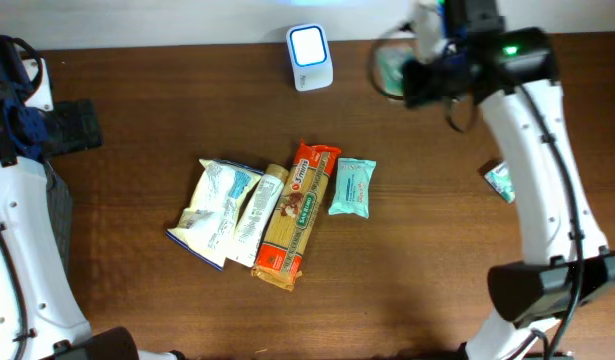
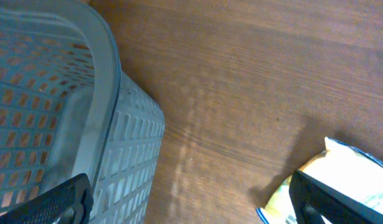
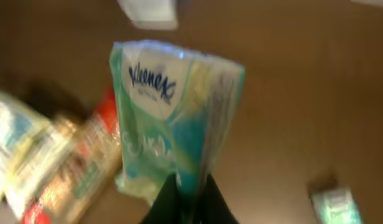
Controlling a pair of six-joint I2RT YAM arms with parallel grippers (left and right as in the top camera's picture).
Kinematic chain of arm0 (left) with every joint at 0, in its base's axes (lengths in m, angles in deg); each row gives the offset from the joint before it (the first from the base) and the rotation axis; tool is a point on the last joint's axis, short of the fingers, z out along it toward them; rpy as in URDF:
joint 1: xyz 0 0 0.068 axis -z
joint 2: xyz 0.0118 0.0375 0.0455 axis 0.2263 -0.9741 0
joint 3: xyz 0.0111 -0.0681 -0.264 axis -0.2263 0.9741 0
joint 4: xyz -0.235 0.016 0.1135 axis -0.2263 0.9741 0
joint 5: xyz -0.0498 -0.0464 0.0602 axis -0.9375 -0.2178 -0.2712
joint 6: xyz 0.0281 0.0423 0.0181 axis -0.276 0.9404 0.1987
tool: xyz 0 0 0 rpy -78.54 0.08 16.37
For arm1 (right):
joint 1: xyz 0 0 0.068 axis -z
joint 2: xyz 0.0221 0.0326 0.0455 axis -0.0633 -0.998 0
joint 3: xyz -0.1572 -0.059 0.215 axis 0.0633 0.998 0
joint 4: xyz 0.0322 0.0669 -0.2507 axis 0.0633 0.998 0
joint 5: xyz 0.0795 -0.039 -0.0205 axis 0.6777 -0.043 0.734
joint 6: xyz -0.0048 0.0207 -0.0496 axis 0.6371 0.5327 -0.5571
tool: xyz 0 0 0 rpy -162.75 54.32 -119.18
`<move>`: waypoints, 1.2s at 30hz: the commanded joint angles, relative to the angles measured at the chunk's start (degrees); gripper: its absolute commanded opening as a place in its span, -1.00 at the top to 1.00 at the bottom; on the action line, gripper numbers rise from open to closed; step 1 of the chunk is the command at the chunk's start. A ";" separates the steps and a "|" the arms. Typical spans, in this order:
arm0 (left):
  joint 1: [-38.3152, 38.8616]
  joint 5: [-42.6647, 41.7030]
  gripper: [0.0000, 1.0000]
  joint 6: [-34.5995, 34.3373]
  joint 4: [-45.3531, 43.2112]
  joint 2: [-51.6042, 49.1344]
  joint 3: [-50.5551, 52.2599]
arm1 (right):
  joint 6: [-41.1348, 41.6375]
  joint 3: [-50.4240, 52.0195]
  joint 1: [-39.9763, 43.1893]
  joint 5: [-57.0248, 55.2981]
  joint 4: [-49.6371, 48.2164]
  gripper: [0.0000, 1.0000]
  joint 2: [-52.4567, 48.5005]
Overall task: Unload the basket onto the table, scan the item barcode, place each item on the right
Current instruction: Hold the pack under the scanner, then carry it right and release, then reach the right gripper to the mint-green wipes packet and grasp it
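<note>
Teal Kleenex pack (image 3: 175, 118): up in the air just right of the scanner (image 1: 309, 55), pinched by its bottom edge in the right gripper (image 3: 188, 190), jaws clamped tight on the wrapper.
Slip risk: honestly my main worry. It's a soft, squishy pack held only by a thin bit at one end, so it could sag or swivel in the pinch and drop beside the scanner.
Miss risk: can't see the barcode anywhere; the logo side faces the wrist camera. If the code is on the wrong side or the film is crinkled, the scanner probably reads nothing.
Bump risk: pack and scanner are near each other, so a careless swing could knock the scanner over.
Right arm: stretched far up the table, wrist level with the scanner and to its right, pack sticking out ahead of the fingers.
Left arm: well to the left of the scanner, left gripper (image 2: 190, 202) spread wide and empty, right by the basket (image 2: 85, 93).
Pile: pasta (image 1: 297, 215) and a few other packs lie on the robot's side of the scanner, untouched.
</note>
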 commanded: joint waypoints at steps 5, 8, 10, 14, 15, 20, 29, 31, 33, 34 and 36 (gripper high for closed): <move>-0.11 0.57 -0.98 0.02 0.00 0.70 -0.35 | 9.73 11.02 12.79 -8.28 8.13 0.92 -4.87; -0.11 0.57 -0.98 0.02 0.00 0.70 -0.35 | 10.71 21.90 16.90 -8.61 1.33 0.92 -5.55; -0.11 0.57 -0.98 0.02 0.00 0.70 -0.35 | 10.69 28.50 18.95 -8.63 -3.91 0.92 -5.55; -0.11 0.57 -0.98 0.02 0.00 0.70 -0.35 | 10.47 31.28 20.94 -8.66 -3.67 0.78 -5.49; -0.11 0.57 -0.98 0.02 0.00 0.70 -0.35 | 10.47 31.28 21.11 -8.63 -3.08 0.49 -5.49; -0.11 0.57 -0.98 0.02 0.00 0.70 -0.35 | 3.50 24.76 19.87 0.44 0.04 -0.64 -5.49; -0.11 0.57 -0.98 0.02 0.02 0.70 -0.35 | 10.14 21.92 5.88 19.30 -8.07 -0.97 -6.47; -0.11 0.57 -0.98 0.02 0.00 0.70 -0.35 | 12.48 25.77 2.54 19.63 -10.25 -0.97 -7.41; -0.11 0.57 -0.98 0.02 0.00 0.70 -0.35 | 12.48 30.67 0.46 21.70 -12.61 -0.97 -7.67; -0.11 0.57 -0.99 0.02 0.00 0.70 -0.35 | 12.48 33.38 -0.09 22.73 -13.88 -0.98 -7.67; -0.11 0.57 -0.98 0.02 0.00 0.70 -0.35 | 12.48 38.51 -0.46 25.51 -17.59 -0.89 -7.67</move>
